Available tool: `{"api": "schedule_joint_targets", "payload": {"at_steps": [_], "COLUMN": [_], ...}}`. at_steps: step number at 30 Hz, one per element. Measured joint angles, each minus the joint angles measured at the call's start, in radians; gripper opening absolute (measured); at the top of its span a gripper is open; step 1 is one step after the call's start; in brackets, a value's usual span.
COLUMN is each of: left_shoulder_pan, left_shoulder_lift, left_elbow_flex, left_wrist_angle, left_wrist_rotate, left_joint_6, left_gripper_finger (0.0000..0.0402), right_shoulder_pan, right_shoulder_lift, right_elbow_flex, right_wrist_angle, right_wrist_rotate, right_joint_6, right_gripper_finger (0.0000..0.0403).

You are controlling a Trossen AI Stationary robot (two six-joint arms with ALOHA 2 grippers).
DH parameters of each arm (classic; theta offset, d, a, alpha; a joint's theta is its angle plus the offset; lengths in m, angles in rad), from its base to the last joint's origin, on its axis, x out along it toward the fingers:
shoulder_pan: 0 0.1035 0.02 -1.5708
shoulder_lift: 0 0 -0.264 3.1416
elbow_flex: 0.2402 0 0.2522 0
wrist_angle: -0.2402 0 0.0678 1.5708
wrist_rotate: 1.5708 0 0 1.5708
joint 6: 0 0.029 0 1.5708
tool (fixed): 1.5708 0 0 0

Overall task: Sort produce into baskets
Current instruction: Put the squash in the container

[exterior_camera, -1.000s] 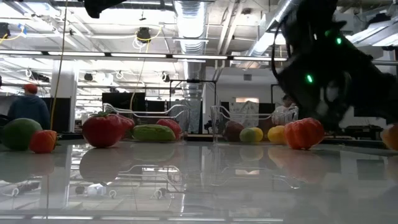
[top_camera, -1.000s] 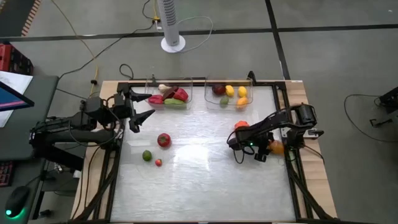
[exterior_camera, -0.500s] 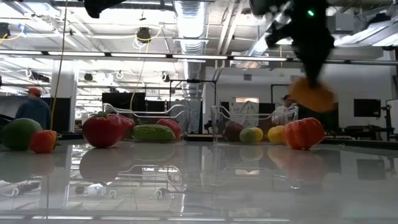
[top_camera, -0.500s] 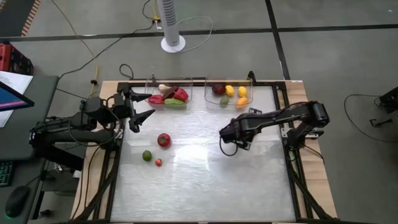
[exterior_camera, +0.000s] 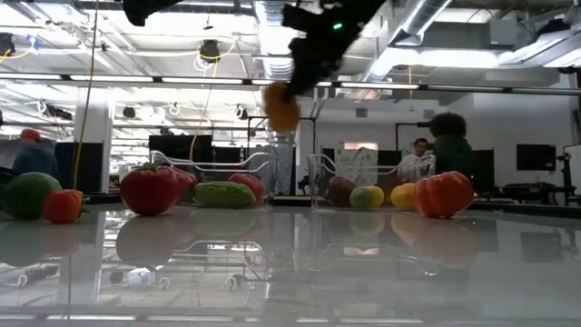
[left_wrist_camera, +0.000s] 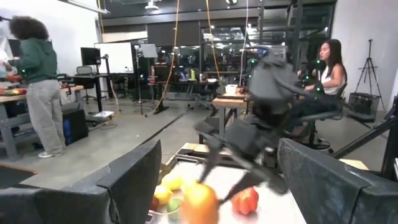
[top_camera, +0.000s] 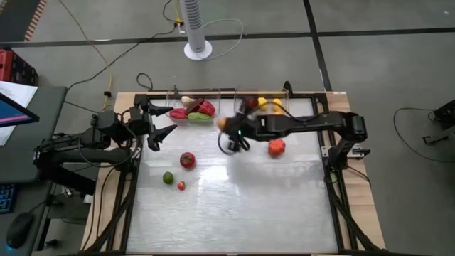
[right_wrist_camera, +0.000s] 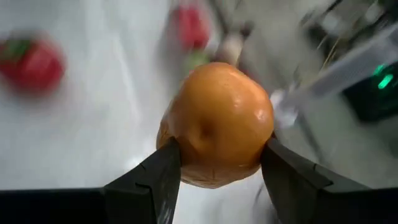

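Observation:
My right gripper [top_camera: 226,128] is shut on an orange fruit [right_wrist_camera: 217,124] and holds it high over the table's far middle, between the two clear baskets [top_camera: 193,110] [top_camera: 257,114]. Both baskets hold produce. On the table lie a red tomato [top_camera: 187,160], a green lime [top_camera: 168,178], a small red fruit [top_camera: 180,185] and a red-orange pepper [top_camera: 276,147]. My left gripper [top_camera: 165,121] waits open at the table's left edge, high up, with nothing between its fingers. My right gripper pinches the orange fruit between its two fingers, one on each opposite side [right_wrist_camera: 174,146]. The fingers slant downward, coming from the table's right. The fruit [exterior_camera: 282,107] hangs at the fingers' ends, lifted well clear of the table.
The right arm [top_camera: 306,124] stretches across the near side of the right basket. A black frame [top_camera: 327,163] runs round the table. People stand and sit in the room beyond the far edge. Bare table lies in the near half.
My right gripper has risen from low near the table's right edge and swung toward the far left, up to the gap between the baskets, tipping from steeply down to a slant. The orange fruit has gone with it, lifted clear of the table.

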Motion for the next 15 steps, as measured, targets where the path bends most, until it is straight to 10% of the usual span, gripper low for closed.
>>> {"api": "schedule_joint_targets", "payload": {"at_steps": [9, 15], "left_shoulder_pan": [0.000, 0.000], "left_shoulder_lift": [0.000, 0.000], "left_elbow_flex": [0.000, 0.000], "left_wrist_angle": [-0.007, -0.021], "left_wrist_rotate": [-0.001, -0.001], "left_joint_6": [0.034, 0.038], "left_gripper_finger": [0.0309, 0.0309], "right_shoulder_pan": [-0.154, -0.217], "right_shoulder_lift": [0.119, 0.190], "right_elbow_flex": [0.000, 0.051], "right_wrist_angle": [0.536, 0.519], "right_wrist_rotate": [-0.209, -0.282], "right_joint_6": [-0.202, -0.215], "right_gripper_finger": [0.0236, 0.0300]}}
